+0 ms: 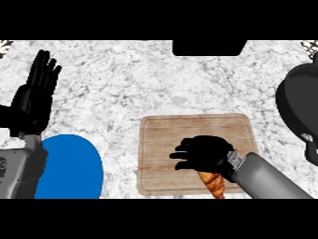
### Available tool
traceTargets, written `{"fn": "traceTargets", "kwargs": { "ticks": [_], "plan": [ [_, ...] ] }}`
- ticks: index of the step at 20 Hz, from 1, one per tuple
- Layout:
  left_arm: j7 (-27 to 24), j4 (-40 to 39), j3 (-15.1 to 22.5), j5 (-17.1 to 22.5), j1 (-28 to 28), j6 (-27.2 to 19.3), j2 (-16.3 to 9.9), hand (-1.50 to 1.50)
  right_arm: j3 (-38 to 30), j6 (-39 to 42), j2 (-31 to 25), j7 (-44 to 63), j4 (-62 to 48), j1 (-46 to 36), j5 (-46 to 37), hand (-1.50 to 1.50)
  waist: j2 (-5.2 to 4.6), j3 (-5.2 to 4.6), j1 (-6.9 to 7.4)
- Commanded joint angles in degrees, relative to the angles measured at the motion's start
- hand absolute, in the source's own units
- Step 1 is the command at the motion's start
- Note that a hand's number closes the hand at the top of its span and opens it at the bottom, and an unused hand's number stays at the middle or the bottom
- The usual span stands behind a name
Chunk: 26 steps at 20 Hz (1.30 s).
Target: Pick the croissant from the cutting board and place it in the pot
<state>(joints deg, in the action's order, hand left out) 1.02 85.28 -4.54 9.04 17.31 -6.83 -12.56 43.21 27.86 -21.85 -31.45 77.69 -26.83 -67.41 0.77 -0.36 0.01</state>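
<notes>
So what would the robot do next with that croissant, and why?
Probably grip and lift it. The right hand is over the croissant, which looks to lie at the cutting board's near edge, and the pot sits off to the right.

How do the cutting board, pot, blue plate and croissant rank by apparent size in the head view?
1. Cutting board, fully in view.
2. Pot and blue plate: both cut off by the view's edge or the left arm, so I can't rank them.
3. Croissant, mostly hidden under the right hand, whose fingers point left.
</notes>
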Motion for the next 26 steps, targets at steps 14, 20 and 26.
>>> {"fn": "traceTargets", "kwargs": {
  "ticks": [14, 20, 26],
  "plan": [
    [2.2, 4.5, 0.0, -1.1, -2.3, 0.0, 0.8, 0.0, -3.1, -4.2, 2.1, -1.7, 11.2, 6.1, -5.9, 1.5, -0.66, 0.36, -0.04],
    [-0.5, 1.4, -2.6, -0.7, -2.8, -0.2, -0.3, 0.0, -15.5, -7.2, 17.2, 23.7, 13.5, 13.3, -3.7, 1.5, -0.3, 0.41, -2.51],
    [0.6, 2.1, -3.4, 0.8, -3.4, 1.1, -1.3, 0.0, -22.4, -20.5, 21.6, 47.0, 22.3, 15.6, -5.5, 1.5, 0.33, 0.35, -2.62]
  ]
}}
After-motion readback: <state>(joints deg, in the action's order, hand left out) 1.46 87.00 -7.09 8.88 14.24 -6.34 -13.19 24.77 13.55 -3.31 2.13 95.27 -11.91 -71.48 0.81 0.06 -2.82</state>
